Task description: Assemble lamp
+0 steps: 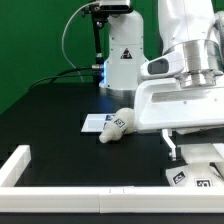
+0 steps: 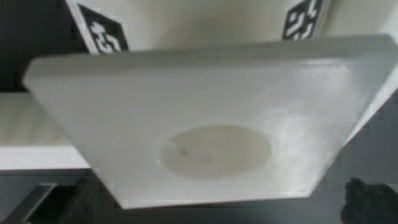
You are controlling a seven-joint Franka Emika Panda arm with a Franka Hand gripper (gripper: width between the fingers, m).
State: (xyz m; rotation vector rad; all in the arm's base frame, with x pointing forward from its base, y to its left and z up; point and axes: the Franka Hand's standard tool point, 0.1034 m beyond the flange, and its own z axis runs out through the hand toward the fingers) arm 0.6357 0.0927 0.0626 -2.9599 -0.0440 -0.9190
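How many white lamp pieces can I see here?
2: the bulb lies mid-table, the base block is in front beneath the arm, which may hide others.

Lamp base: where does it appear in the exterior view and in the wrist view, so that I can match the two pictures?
Exterior view: the lamp base sits at the lower right, on the black table below the robot arm's white body.
Wrist view: the lamp base fills most of the picture, its round socket facing the camera.
Shared landmark: the black-and-white tags on the base.
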